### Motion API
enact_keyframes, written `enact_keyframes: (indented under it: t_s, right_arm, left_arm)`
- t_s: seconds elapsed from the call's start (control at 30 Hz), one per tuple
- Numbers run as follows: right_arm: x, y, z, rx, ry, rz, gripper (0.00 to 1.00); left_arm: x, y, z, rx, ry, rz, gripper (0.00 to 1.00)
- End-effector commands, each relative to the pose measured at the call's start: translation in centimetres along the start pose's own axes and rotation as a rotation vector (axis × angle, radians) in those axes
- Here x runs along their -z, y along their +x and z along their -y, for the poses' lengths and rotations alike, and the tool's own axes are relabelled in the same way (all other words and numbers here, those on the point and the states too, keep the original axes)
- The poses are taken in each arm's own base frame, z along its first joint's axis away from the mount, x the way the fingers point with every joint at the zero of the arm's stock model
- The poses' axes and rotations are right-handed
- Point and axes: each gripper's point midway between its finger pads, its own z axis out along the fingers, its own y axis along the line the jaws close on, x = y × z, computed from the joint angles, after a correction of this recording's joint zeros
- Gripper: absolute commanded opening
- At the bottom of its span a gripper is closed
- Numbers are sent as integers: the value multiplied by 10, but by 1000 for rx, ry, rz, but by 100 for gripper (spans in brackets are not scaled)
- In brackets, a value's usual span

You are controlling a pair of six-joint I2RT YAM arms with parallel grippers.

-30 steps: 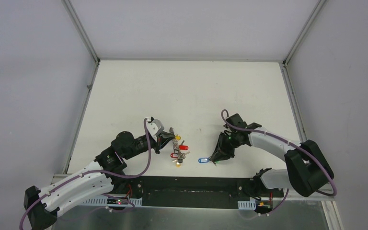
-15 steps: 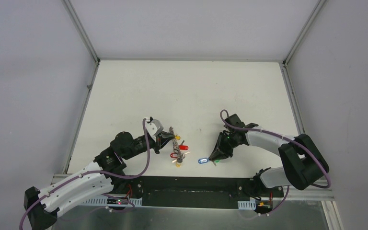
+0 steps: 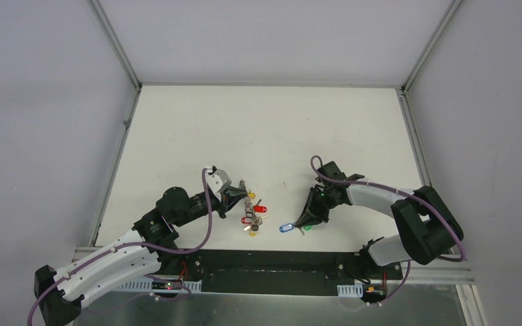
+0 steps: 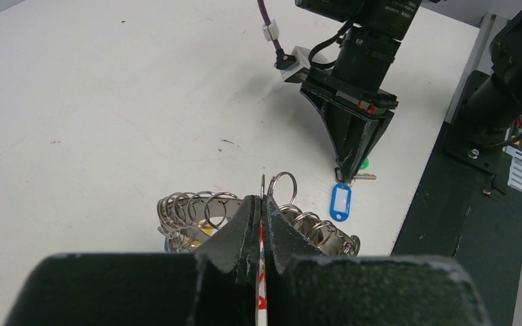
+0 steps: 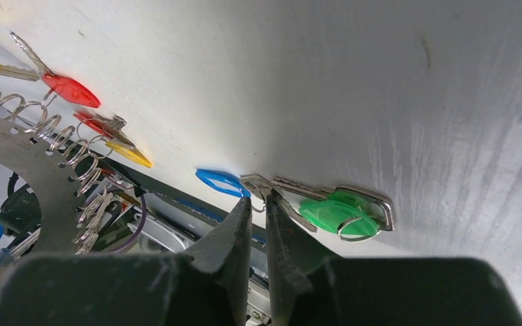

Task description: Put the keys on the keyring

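Observation:
The keyring [image 3: 248, 204], a large silvery band strung with small rings, stands on edge in the table's near middle. My left gripper [image 3: 234, 202] is shut on its rim; in the left wrist view the jaws [image 4: 262, 204] pinch the keyring [image 4: 190, 212]. The keys lie flat to its right: a blue tag [image 3: 285, 228] and a green tag [image 3: 308, 227]. My right gripper [image 3: 302, 225] points down with its tips on the table between them. In the right wrist view its nearly closed jaws [image 5: 258, 201] are closing on the small ring joining the blue tag [image 5: 221, 182] and its key.
Red tags [image 3: 260, 209] and yellow-tagged keys [image 3: 252, 231] hang from the keyring towards the right arm. The black base rail [image 3: 272, 261] runs just in front of the keys at the near table edge. White walls enclose the table's left, far and right sides.
My right gripper has slid slightly left along the table, and the blue tag has shifted a little left with it. The left gripper and keyring have hardly moved.

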Motion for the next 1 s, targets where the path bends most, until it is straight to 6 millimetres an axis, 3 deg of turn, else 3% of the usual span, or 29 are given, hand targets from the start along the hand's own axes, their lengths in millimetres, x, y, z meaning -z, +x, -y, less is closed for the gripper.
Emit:
enact_keyframes:
  t_s: [0.0, 0.3, 0.97]
  right_arm:
    - [-4, -12, -7, 3, -15, 38, 14]
    - [-5, -17, -16, 24, -49, 53, 3]
    - [-7, -9, -41, 52, -124, -1, 5]
  left_arm:
    - [1, -39, -1, -7, -11, 117, 0]
    - [1, -40, -1, -5, -12, 119, 0]
    - [2, -37, 0, 0, -11, 115, 0]
